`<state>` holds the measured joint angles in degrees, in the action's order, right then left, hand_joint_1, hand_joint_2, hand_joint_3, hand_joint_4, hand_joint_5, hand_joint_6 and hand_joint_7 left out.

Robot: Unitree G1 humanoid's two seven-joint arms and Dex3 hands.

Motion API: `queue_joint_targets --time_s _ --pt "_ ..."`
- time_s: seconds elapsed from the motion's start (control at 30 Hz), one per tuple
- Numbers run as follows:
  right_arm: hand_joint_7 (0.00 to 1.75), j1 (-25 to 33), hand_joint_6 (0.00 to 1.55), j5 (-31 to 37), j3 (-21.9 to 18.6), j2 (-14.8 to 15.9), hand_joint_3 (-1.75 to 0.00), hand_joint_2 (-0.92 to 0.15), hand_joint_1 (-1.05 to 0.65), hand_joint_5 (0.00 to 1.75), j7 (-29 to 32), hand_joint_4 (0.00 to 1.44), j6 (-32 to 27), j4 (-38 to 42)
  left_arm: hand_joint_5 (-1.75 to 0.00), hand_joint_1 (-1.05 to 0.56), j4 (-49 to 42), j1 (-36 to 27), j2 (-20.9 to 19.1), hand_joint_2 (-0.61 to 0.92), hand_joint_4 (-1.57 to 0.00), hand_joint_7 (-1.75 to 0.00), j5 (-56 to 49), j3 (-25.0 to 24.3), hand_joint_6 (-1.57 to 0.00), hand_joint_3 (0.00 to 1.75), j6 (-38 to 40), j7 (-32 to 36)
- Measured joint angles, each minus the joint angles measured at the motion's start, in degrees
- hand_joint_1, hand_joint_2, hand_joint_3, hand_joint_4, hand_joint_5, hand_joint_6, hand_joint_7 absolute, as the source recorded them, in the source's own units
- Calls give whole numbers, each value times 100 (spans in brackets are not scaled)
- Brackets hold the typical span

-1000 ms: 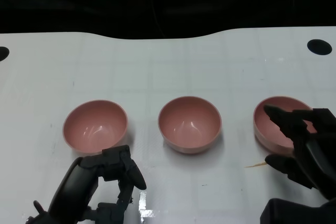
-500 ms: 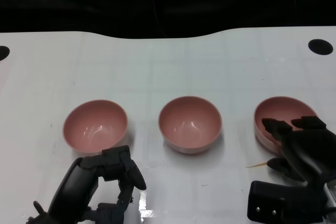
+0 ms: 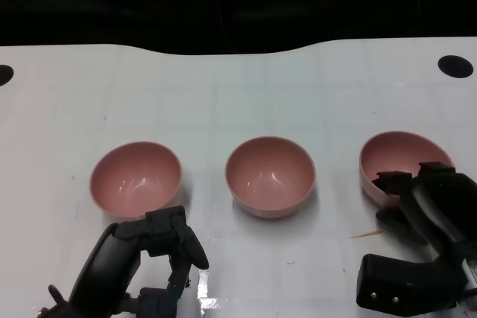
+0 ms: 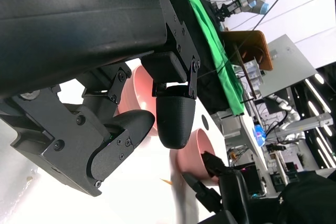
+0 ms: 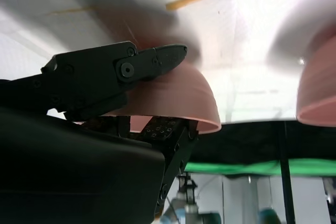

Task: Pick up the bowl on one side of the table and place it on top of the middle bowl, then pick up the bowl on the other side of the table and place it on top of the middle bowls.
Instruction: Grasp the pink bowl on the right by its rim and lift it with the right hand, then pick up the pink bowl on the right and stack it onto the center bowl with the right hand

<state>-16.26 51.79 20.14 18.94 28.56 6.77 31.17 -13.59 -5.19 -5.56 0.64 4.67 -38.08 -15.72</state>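
head view: no stacking done yet, both moves left. right hand [image 3: 421, 199] grips the tilted right bowl [image 3: 395, 156]; middle bowl [image 3: 269, 175] bare. left hand [image 3: 160, 247] curled shut, holding nothing.

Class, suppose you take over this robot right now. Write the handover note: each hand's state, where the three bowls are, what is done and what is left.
Right hand: pinching the near rim of the right pink bowl, which looks tilted.
Left hand: holds nothing, fingers curled, just in front of the left pink bowl.
Middle pink bowl: alone and unstacked on the white table.
Done: right bowl gripped.
Left: stack it on the middle bowl, then stack the left bowl on top.
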Motion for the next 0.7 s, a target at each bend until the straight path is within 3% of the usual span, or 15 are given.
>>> queue_joint_targets --time_s 0.07,0.2,0.4,0.7 --pt "169 -57 77 0 1 18 -105 -47 -18 175 317 97 159 -2 -167 -12 27 -3 0 35 -82 -137 1 1 -81 139 31 0" --pt "174 -228 75 -18 -1 80 -122 -41 -20 175 758 98 435 -77 -168 -12 49 -2 2 36 -82 -137 -3 4 -81 137 49 0" --pt "175 -298 75 -111 -3 101 -121 -35 -18 175 828 98 718 -543 -166 -11 38 2 9 37 -83 -138 -27 4 -81 138 47 2" --pt "173 -335 77 -337 9 -17 -134 -27 -16 175 481 100 948 -1292 -167 -13 37 3 58 35 -82 -138 -76 7 -81 138 48 20"
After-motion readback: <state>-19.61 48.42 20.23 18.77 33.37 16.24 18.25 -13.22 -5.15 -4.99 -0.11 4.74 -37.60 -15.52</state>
